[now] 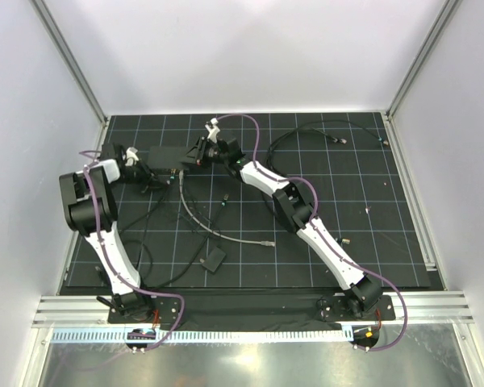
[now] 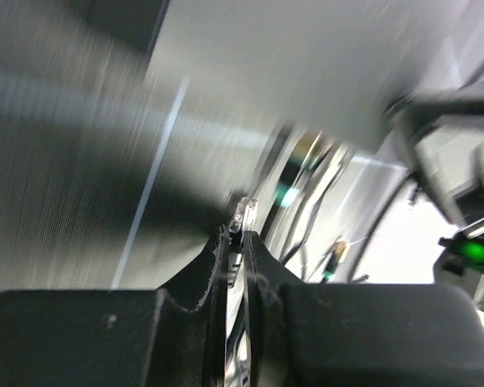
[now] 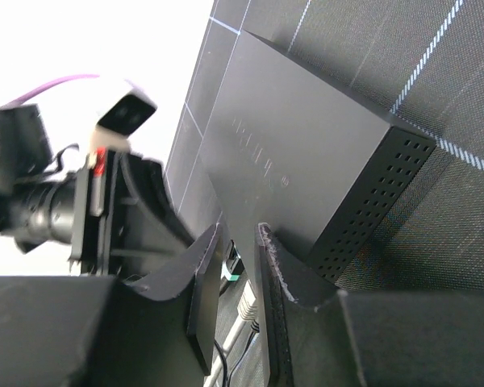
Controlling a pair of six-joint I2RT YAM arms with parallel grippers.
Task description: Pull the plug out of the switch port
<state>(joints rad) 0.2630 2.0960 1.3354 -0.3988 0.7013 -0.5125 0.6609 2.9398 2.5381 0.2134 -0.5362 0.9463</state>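
Pincer on left arm (image 2: 235, 232) pinched shut on small clear plug (image 2: 244, 211), its tip poking out bare; view blurred. Plug looks free of any port, so pull seems done or nearly; little remains beyond drawing it away. Right pincer (image 3: 240, 234) narrow at near edge of switch (image 3: 306, 153); grip unclear. Switch lies flat, far left on table (image 1: 347, 226), between the 2 pincers.

Switch (image 1: 168, 155), both ends blocked by left gripper (image 1: 137, 164) and right gripper (image 1: 200, 153), near side crossed by grey cable (image 1: 195, 218); passage open over the mat's (image 1: 391, 254) near right corner.
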